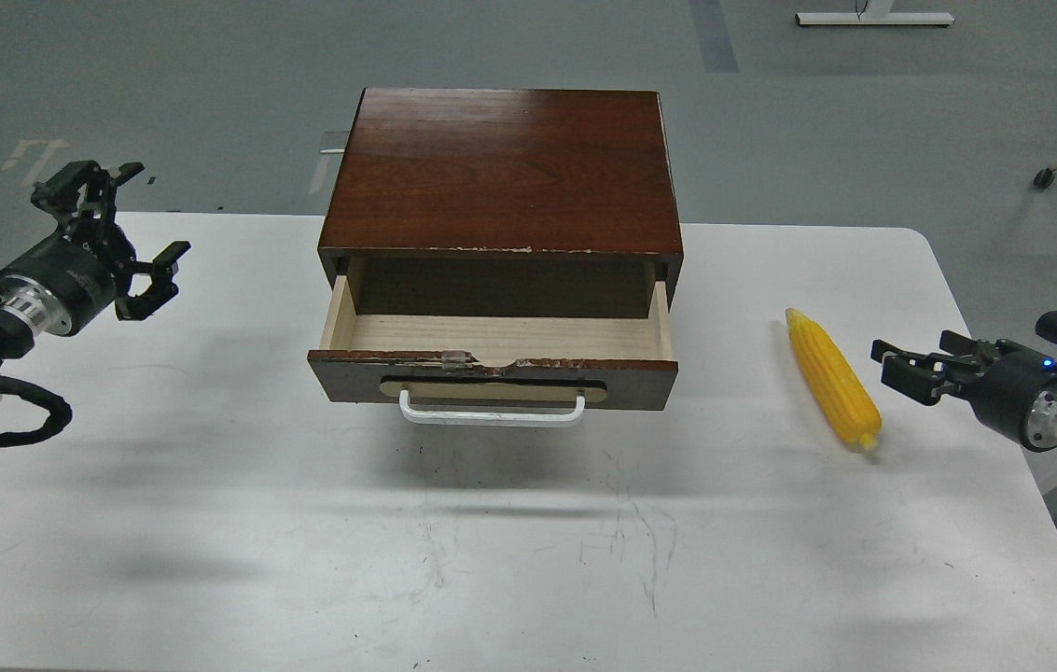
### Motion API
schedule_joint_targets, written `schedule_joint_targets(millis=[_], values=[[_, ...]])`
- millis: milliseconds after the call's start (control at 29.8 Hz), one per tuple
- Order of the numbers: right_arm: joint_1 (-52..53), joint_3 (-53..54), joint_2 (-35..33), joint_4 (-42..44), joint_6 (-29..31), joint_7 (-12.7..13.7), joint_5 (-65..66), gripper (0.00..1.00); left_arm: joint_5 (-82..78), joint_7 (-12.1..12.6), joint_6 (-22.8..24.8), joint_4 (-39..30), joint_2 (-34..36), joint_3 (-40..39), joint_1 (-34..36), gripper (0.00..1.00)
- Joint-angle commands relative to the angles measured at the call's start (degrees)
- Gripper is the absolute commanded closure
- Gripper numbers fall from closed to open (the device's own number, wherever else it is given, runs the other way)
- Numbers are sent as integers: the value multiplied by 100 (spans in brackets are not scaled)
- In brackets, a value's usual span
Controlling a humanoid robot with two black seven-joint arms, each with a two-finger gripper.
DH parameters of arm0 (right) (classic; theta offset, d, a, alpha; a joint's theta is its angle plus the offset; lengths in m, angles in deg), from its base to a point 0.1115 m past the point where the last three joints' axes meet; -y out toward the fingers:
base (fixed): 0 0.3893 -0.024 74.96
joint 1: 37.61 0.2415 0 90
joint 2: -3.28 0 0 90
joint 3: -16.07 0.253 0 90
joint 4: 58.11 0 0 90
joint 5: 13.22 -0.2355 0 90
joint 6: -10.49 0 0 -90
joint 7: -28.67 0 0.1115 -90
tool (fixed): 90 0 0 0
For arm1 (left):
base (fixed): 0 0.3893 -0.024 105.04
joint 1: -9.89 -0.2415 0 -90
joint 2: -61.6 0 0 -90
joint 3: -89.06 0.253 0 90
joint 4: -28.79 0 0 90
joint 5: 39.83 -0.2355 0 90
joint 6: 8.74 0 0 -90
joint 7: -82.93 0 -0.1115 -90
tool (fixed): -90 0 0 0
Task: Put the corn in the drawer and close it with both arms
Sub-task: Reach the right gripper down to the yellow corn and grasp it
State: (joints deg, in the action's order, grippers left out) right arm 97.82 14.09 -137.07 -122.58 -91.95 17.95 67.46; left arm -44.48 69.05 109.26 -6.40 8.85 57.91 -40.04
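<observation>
The near stretch of the white tabletop [509, 579] is scuffed and carries only shadows. Further in, the corn [834, 379] lies flat on the right side, tapered tip pointing away, well apart from the drawer [493, 371]. Just to its right the right gripper [901, 367] hovers near the cob without touching it, its jaws a little apart and holding nothing. The drawer stands pulled out at the middle, its pale wooden inside holding nothing, its white bar handle [491, 413] facing the camera below a chipped top edge. On the left, the left gripper [132, 238] hangs at the tabletop's far left edge, jaws spread wide and holding nothing. The dark wooden cabinet [502, 168] reaches to the tabletop's far edge.
</observation>
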Motion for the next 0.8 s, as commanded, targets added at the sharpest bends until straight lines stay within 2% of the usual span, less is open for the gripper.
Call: schedule_joint_targets(millis=[0,134,268,637,704,737,771], values=[[19,-127,200,171,-13,-27,0,11,-1,0,0,-5,2,13,-16,2],[-7,-153,508,365,-13,-124,0,15,-1,0,0,3,37,13,-16,2],[-7,-188,815,680,-4,-124,35,34,-1,0,0,3,37,13,-16,2],[89,-777,1238,1076,22,-150,44,38,-1,-9,0,-5,212,22,-16,2],[107,-830,1247,1103,13,-150,44,49,-1,-9,0,3,221,22,-16,2],[107,-839,1247,1095,13,-150,44,61,-1,-9,0,3,221,22,-16,2],[107,-839,1247,1086,13,-150,44,69,-1,-9,0,-5,221,22,-16,2]])
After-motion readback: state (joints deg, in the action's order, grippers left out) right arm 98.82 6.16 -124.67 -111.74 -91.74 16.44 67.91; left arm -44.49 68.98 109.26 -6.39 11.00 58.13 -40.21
